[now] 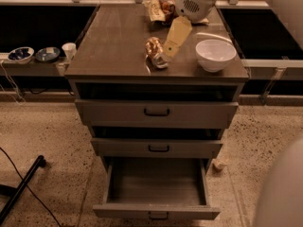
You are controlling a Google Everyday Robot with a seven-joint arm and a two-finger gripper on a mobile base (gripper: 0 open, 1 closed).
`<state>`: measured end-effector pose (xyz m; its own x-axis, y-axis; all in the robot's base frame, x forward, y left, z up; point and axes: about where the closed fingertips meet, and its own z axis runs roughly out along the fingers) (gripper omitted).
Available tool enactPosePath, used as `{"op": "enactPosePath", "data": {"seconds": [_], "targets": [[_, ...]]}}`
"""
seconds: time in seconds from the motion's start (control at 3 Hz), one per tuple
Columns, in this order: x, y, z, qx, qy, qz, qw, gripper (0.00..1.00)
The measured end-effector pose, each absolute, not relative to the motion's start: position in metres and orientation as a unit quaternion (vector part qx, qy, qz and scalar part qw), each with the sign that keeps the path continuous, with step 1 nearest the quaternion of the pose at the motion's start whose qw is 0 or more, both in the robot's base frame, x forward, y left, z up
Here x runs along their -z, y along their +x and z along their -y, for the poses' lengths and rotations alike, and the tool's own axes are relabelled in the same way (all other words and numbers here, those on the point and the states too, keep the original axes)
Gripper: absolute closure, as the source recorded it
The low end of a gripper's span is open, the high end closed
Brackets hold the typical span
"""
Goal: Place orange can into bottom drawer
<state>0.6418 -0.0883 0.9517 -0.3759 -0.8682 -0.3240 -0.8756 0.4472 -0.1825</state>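
The orange can (155, 52) lies on its side on the cabinet top, near the front middle, its silver end toward the front. My gripper (170, 48) hangs from the white arm at the top of the view and hovers well above the cabinet top, above and to the right of the can. The bottom drawer (156, 188) is pulled out wide and shows a bare inside. The two drawers above it are slightly ajar.
A white bowl (215, 55) stands on the cabinet top at the right. A crinkled chip bag (160, 7) lies at the back. Small bowls (21, 54) and a cup (69, 50) sit on a low shelf at the left. A dark stand leg (23, 183) crosses the floor at the lower left.
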Motion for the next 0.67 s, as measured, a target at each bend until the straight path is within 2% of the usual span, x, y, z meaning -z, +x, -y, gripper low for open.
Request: {"op": "enactPosePath", "data": {"seconds": [0.67], "targets": [[-0.906,0.704,0.043,-0.025,-0.405,-0.9,0.162,0.0]]}}
